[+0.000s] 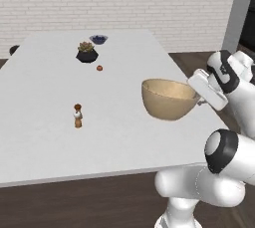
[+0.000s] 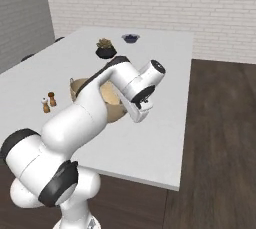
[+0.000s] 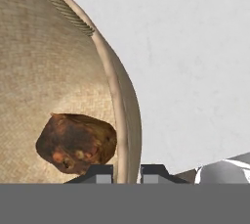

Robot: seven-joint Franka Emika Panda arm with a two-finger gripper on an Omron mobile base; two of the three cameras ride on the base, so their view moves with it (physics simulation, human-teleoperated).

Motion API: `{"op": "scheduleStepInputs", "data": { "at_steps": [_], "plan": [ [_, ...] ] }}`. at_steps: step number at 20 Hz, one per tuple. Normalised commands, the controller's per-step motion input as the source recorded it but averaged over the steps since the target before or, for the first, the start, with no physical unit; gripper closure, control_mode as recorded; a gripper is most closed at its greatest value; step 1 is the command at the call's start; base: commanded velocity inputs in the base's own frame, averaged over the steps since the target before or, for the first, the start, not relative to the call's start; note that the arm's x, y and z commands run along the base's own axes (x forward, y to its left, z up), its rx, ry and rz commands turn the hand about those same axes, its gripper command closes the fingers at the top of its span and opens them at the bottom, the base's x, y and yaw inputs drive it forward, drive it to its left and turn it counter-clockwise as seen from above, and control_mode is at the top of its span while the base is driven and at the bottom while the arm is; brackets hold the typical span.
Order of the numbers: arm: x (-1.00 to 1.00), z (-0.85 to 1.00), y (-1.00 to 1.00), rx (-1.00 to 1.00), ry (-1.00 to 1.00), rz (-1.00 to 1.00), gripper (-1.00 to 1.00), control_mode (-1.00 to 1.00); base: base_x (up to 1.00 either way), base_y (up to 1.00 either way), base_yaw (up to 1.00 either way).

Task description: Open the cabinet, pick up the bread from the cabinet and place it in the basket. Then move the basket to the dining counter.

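Note:
The tan basket (image 1: 167, 100) is at the near right part of the white dining counter (image 1: 50, 122), close to its right edge. My gripper (image 1: 195, 94) is shut on the basket's right rim, one finger inside the wall and one outside. In the hand view the gripper (image 3: 126, 171) pinches the rim of the basket (image 3: 49, 61). The dark-brown bread (image 3: 75, 142) lies on the woven bottom inside. From the right base view my arm covers most of the basket (image 2: 76, 87). I cannot tell whether the basket's base touches the counter (image 2: 160, 73). The cabinet is out of view.
Two small shakers (image 1: 77, 115) stand left of the basket. Farther back are a plant in a black pot (image 1: 86, 52), a dark-blue bowl (image 1: 98, 39) and a small red-brown item (image 1: 99, 67). Dark wood floor (image 2: 220, 123) lies right of the counter.

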Motion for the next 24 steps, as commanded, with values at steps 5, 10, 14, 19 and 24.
{"op": "scheduleStepInputs", "data": {
  "at_steps": [5,10,14,19,24],
  "plan": [
    [0.21,-0.05,0.17,-0.08,-0.15,-0.32,1.00,-1.00,0.00,0.00,0.00],
    [0.26,-0.08,0.24,-0.17,-0.05,-0.25,1.00,-1.00,0.00,0.00,0.00],
    [0.48,-0.13,0.04,-0.13,0.00,-0.17,1.00,-1.00,0.00,0.00,0.00],
    [0.60,-0.35,0.00,-0.05,0.06,-0.04,1.00,-1.00,0.00,0.00,0.00],
    [0.59,-0.29,0.00,-0.01,0.10,0.00,1.00,-1.00,0.00,0.00,0.00]
  ]
}}
